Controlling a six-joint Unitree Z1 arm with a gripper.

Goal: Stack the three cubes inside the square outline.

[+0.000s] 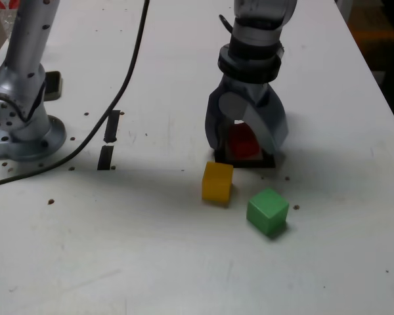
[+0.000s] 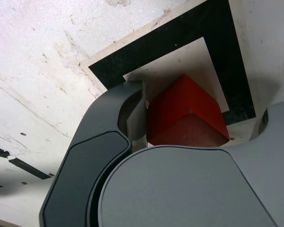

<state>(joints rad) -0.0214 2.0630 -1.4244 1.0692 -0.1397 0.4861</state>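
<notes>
The red cube (image 1: 243, 141) (image 2: 189, 113) sits inside the square outline (image 1: 262, 162) (image 2: 156, 47), on its white centre. My gripper (image 1: 246, 147) (image 2: 203, 101) stands low over it, jaws spread on either side. In the wrist view a gap shows between one finger (image 2: 128, 99) and the red cube, so the gripper is open around it. The yellow cube (image 1: 217, 182) lies on the table just in front of the outline. The green cube (image 1: 268, 211) lies nearer the camera, to the yellow cube's right in the exterior view.
The arm's silver base (image 1: 20, 125) stands at the exterior view's left, with a black cable (image 1: 118, 92) running past it. Two short black strips (image 1: 111, 126) (image 1: 106, 157) lie on the white table. The table's right edge (image 1: 381, 85) runs diagonally.
</notes>
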